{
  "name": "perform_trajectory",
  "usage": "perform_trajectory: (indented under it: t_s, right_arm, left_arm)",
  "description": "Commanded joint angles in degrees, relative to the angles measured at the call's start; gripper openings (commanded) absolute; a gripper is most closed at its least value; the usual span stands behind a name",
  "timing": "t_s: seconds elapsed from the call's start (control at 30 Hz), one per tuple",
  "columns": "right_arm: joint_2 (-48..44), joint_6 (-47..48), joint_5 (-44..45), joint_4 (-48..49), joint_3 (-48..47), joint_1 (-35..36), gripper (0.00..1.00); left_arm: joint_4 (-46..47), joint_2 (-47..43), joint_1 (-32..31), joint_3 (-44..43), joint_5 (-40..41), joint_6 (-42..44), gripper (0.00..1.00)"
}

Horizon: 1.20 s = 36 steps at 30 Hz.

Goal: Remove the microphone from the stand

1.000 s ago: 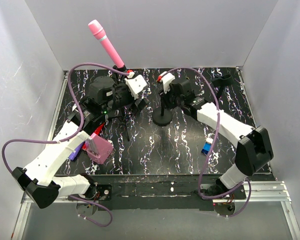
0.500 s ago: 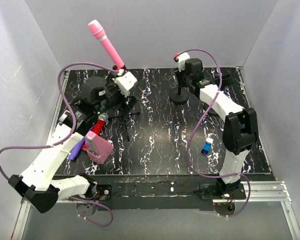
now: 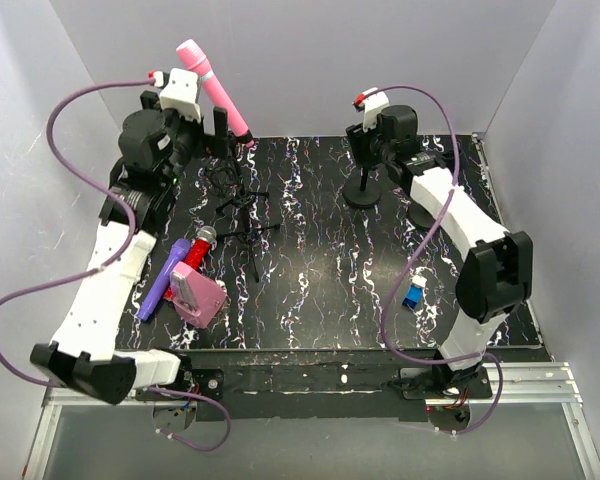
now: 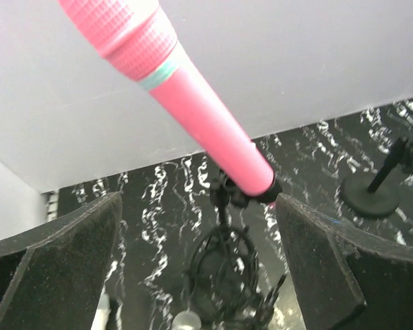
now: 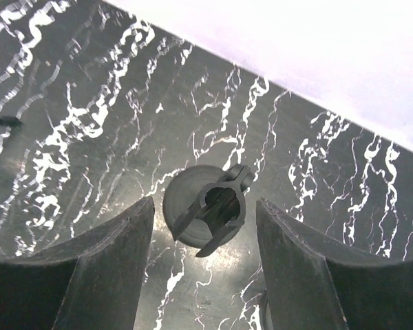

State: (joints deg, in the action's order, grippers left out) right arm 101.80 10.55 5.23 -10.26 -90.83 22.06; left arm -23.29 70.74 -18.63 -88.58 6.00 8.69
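A: At the far left corner of the table [image 3: 320,280], up high: left gripper [image 4: 198,206], fingers spread wide, framing the pink microphone [image 4: 193,117] in the gap. Touches nothing, by the look of the wrist view.

B: Sits clipped at its lower end into the tripod stand [image 4: 224,268], leaning up toward the left edge. Not out yet, then.

A: Not even gripped. Looks like the approach step, closing in on the handle.

B: And over toward the far right corner?

A: Right gripper [image 5: 205,206], parted too, hanging above a round-base stand [image 5: 177,206] with an empty clip. Holds nothing. Well apart from the action.

B: So, how to do this step well?

A: Centre the handle between the pads first. Close on the smooth pink shaft just above the clip, not up on the textured head. Squeeze firmly; looks like slick plastic.

B: Then pull along the handle's own line, up and out of the clip, rather than straight up?

A: Exactly. Yank sideways and probably topple those thin tripod legs. Could use the right gripper to pin the tripod stand, if brought across.
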Motion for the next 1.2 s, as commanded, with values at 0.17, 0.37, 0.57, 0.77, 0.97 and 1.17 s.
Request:
perform_trajectory:
  t_s: [0.17, 0.37, 0.57, 0.77, 0.97, 1.17]
  right_arm:
    - [-8.98, -3.95, -3.3, 0.24, -0.59, 0.17, 0.68]
    - [-12.58, -5.09, -4.79, -0.46, 2.84, 0.17, 0.66]
    - [-13.12, -6.32, -21.39, -0.29, 2.94, 1.05, 0.65]
    - [-8.99, -12.91, -36.33, 3.66, -2.24, 3.59, 0.66]
    - [-2.5, -14.67, -38.9, 7.45, -11.54, 10.27, 0.73]
    - [4.89, -17.75, -36.79, 8.41, -21.75, 12.83, 0.74]
  left_arm:
    - [11.07, 13.71, 3.16, -9.06, -6.0, -17.03, 0.93]
    - [13.35, 19.78, 4.31, -12.06, -10.3, -21.08, 0.82]
    - [11.34, 21.63, 5.36, -13.64, -11.71, -25.73, 0.58]
    - [8.52, 22.6, 5.27, -14.52, -12.24, -31.09, 0.31]
    - [7.82, 23.92, 5.19, -15.75, -12.33, -34.7, 0.07]
    - [4.48, 25.76, 4.57, -18.38, -6.79, -40.5, 0.0]
